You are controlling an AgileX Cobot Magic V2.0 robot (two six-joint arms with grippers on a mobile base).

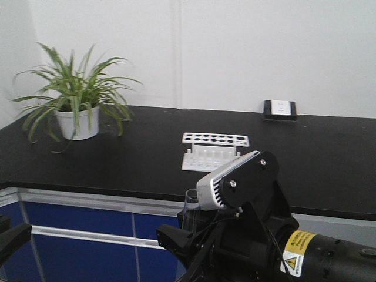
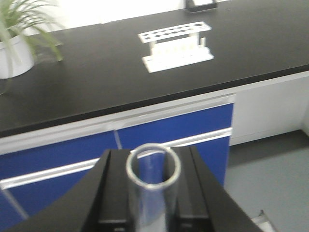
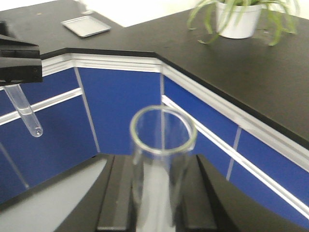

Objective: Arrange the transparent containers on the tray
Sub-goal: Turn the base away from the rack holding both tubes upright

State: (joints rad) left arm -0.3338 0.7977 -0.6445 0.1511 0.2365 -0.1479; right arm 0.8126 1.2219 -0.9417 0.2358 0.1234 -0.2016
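The left tube (image 2: 150, 208) is clamped in the left tool (image 2: 152, 157), which is closed on the glass from both sides, and the flared rim is turned toward the wrist camera. In the right wrist view the same tube is gripped near its top and hangs tilted, rounded end down. It is held off the table (image 1: 117, 158), in front of the blue cabinets (image 3: 120, 96).

The right tube (image 3: 157, 193) is clamped the same way in the right tool (image 3: 157, 159), with its open rim facing that camera. In the front view its rim is seen just left of the grey camera housing (image 1: 226, 179), against the table's dark front edge, with the tube below it in front of the cabinets. The two tubes are held well apart.

A white rack (image 1: 214, 150) stands near the middle of the table, apart from both tubes. A plant (image 1: 73, 94) in a white pot stands at the table's left rear. A flat grey tray (image 3: 86, 25) lies on the table beyond the corner, far from both tools.
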